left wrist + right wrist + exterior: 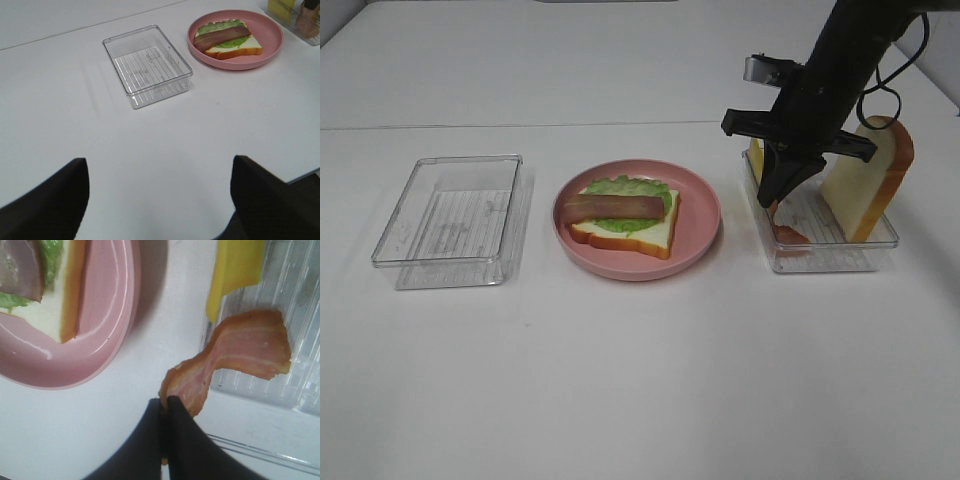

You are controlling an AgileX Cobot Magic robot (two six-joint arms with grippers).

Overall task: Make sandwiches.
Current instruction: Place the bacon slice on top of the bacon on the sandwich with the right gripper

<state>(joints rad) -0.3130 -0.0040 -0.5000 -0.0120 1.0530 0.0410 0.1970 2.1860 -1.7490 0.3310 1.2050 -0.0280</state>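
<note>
Desk [620, 380], white and plain, carries everything. Farthest left sits the left tray [450, 220], clear plastic with a ribbed floor. The left gripper [158, 167] hangs over bare desk, apart from that tray, its two dark fingers [50, 200] spread wide with nothing between them. In the middle stands the pink plate [705, 215], and flat on it lies the lower bread slice [655, 235], white with an orange-brown crust. The lettuce leaf [625, 186] covers that slice, and the first bacon strip [612, 207] lies lengthwise across the lettuce. Just beside the plate, not touching it, is the right tray [830, 262]. The cheese slice [235, 270] stands at this tray's left end, partly behind the arm. The right gripper [777, 200] reaches down at the same end, its jaws pressed together on one end of the second bacon strip [240, 347]; the strip's other, wider end lies over the tray's ribbed floor. At the tray's right end the upright bread slice [870, 180] stands on edge, tilted a little
</note>
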